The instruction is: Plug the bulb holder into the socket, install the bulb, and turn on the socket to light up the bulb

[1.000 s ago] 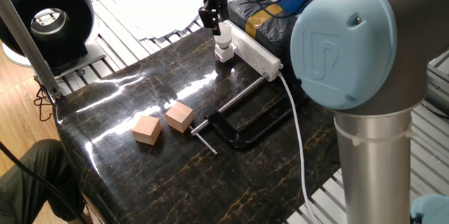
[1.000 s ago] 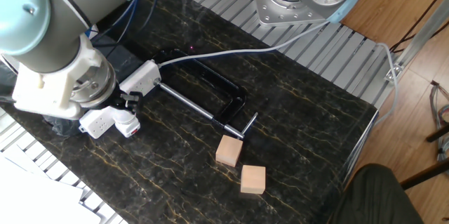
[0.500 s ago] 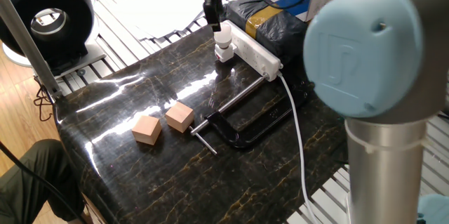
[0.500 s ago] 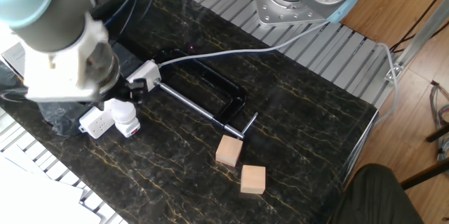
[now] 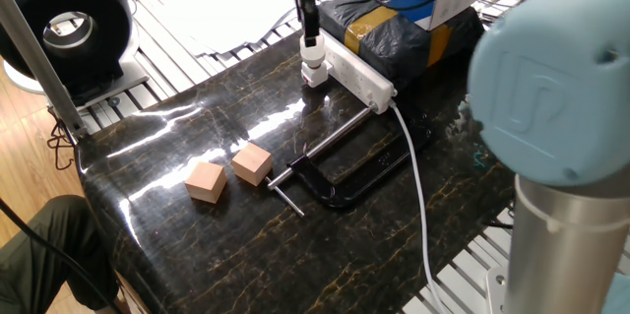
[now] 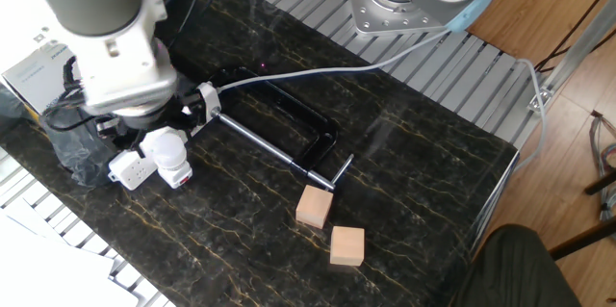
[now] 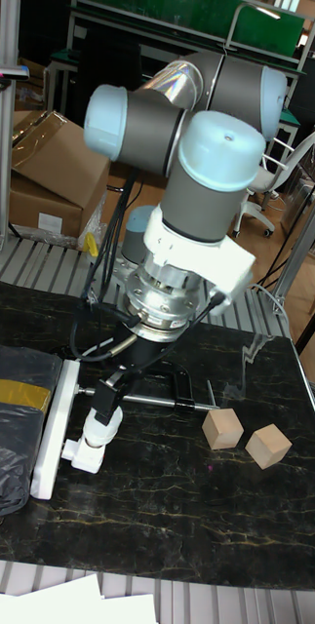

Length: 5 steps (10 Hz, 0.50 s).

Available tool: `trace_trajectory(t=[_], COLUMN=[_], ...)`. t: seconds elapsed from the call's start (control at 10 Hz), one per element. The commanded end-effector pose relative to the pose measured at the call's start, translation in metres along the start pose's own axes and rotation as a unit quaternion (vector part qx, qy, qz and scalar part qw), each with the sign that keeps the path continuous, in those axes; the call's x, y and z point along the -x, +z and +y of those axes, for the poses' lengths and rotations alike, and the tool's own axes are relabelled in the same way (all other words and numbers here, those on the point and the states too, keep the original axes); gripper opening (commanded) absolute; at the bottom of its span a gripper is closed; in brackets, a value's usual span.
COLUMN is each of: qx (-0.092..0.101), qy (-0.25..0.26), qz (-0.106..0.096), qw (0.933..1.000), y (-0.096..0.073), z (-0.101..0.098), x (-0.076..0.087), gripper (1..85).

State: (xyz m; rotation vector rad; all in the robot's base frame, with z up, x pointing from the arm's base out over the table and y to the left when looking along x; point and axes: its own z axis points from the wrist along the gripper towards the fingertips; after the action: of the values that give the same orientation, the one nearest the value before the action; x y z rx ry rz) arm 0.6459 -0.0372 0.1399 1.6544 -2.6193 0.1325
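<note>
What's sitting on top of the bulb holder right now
The bulb stands in the bulb holder, with the gripper at its top. The threaded base is hidden.

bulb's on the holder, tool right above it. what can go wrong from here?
1. The tool sits right over the bulb; a sideways pull could tip the holder at the power strip end.
2. The strip's cable crosses the clamp; a low sweep could snag it.

— Where do your cameras sit?
— Two look down on the black marble table (image 5: 177, 147) from opposite sides; the tall one faces the arm (image 7: 191, 195), lower. All share the tabletop.
</note>
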Motion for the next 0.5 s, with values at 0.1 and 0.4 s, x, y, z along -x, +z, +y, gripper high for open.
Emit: trace_trajectory(t=[0.1,0.4], qx=[-0.028,-0.019], qy=[-0.071,-0.084], qz=[-0.008,-0.01], qw=[0.9971,0.9962], y=[0.0065,0.0114], z=[-0.0052,0.0002], x=[-0.0082,-0.0093], gripper=[64.3,64.3])
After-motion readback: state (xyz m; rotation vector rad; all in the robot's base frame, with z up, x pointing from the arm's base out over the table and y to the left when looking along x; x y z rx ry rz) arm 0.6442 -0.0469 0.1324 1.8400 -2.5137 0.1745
